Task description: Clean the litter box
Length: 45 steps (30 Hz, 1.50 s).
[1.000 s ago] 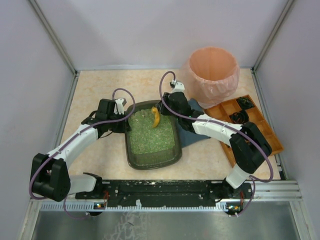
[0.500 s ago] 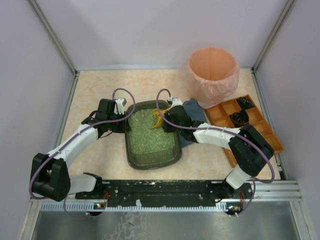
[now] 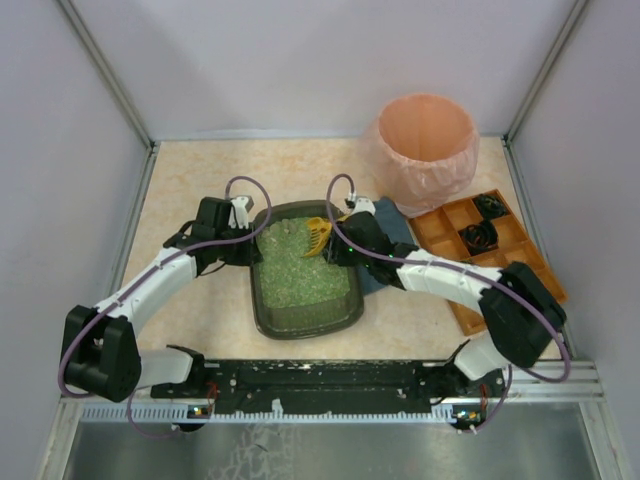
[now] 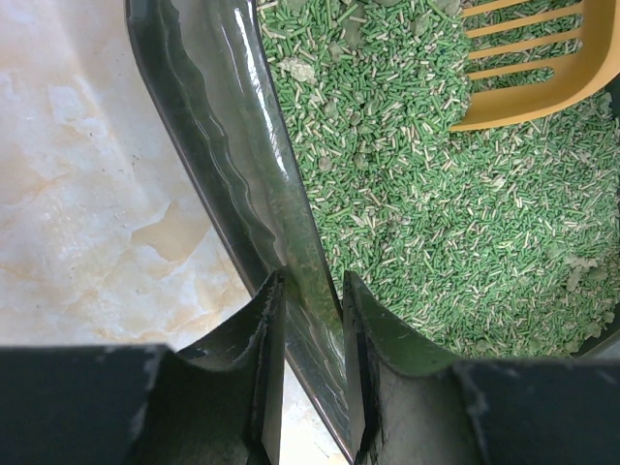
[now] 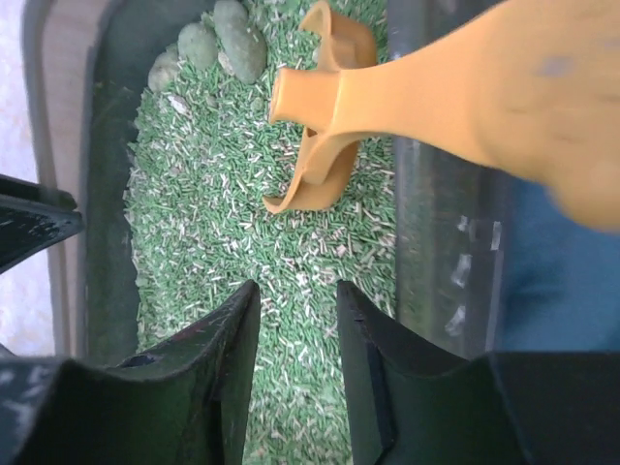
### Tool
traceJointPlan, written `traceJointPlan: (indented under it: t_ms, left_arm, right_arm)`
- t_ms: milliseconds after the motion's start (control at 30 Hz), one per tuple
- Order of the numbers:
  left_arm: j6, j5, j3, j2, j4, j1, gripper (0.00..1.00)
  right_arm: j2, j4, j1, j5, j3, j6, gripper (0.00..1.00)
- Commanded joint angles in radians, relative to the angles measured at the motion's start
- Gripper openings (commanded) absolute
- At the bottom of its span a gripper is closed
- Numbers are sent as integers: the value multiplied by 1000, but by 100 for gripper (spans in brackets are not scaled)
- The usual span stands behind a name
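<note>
One litter box of green litter sits mid-way across the table between the two arms, its right rim just beside one blue cloth. It contains one yellow slotted scoop, whose handle reaches over the right rim, and several grey-green lumps in one corner. The left gripper is clamped narrowly on the box's left rim; the right gripper hangs over the litter, jaws slightly parted with nothing between them. To the right stand one pink-lined bin and one orange compartmented tray.
</note>
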Motion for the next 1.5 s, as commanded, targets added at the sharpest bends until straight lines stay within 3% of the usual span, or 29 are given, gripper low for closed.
traceJointPlan:
  t_ms: [0,233,633,1100,1267,1467]
  left_arm:
    - [21,31,1,31,-5,-18,32]
    - [21,29,4,33,-6,-18,32]
    - [23,29,5,37,-7,-18,32]
    - [22,34,5,37,-7,-18,32]
    - [21,37,6,38,-6,-18,32]
    - [23,43,6,41,-6,-18,32]
  right_arm:
    - [-177,-31,-26,81,-53,74,41]
    - [-319,22,-123,117,-117,177,51]
    - [-174,199,-231,27,-31,213,53]
    - [1,385,-237,-122,2,248,28]
    - [17,395,-235,-135,10,242,8]
    - [46,472,-206,-182,9,207,0]
